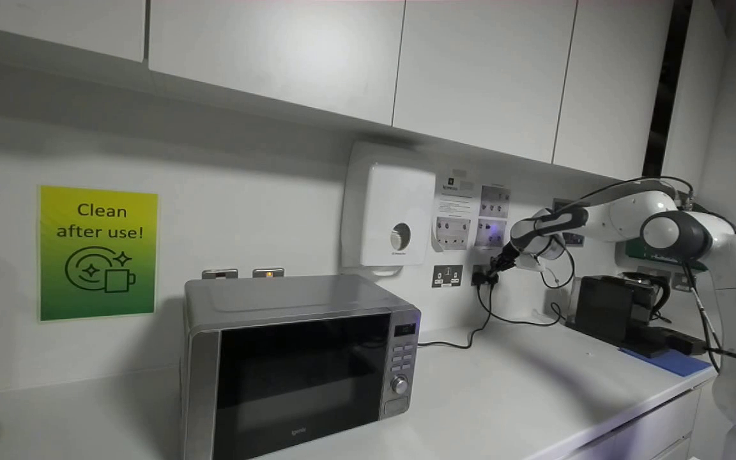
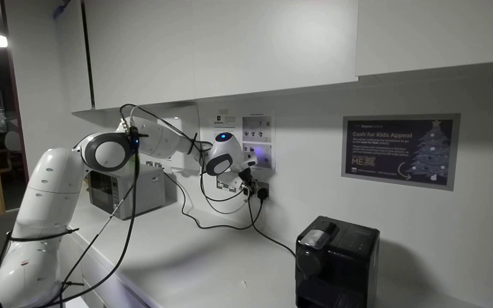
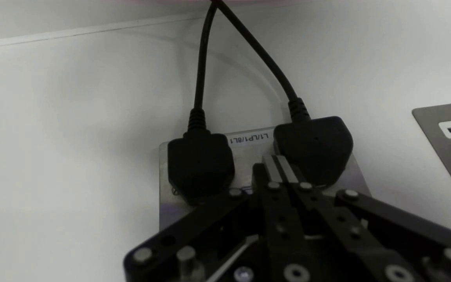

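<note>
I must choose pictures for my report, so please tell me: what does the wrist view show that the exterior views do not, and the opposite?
Only the wrist view: the printed label on the socket plate, and a clear look at the fingers closed together.

Only the exterior views: the microwave, the coffee machine and the wall cabinets.

Shared: the fingers, the black plugs near them, and the cables of these plugs.

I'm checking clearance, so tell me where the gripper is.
In the wrist view, the gripper is low and right of centre, in front of the socket, nearest its right plug.
</note>
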`<state>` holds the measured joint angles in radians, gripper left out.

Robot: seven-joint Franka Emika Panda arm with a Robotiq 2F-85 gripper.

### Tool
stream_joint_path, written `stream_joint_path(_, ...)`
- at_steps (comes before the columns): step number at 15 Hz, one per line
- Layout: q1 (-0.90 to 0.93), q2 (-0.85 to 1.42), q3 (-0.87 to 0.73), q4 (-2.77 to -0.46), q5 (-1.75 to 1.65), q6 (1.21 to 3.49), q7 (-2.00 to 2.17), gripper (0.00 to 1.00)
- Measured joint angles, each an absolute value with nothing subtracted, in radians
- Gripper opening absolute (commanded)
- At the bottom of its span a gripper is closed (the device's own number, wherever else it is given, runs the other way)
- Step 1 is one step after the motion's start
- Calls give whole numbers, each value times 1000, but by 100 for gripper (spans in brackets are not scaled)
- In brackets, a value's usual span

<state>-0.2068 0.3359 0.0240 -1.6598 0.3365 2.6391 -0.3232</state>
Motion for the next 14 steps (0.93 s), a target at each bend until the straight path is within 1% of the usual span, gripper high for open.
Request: stream_joint_path(14, -209, 358, 29, -1604, 336, 2639, -328, 0)
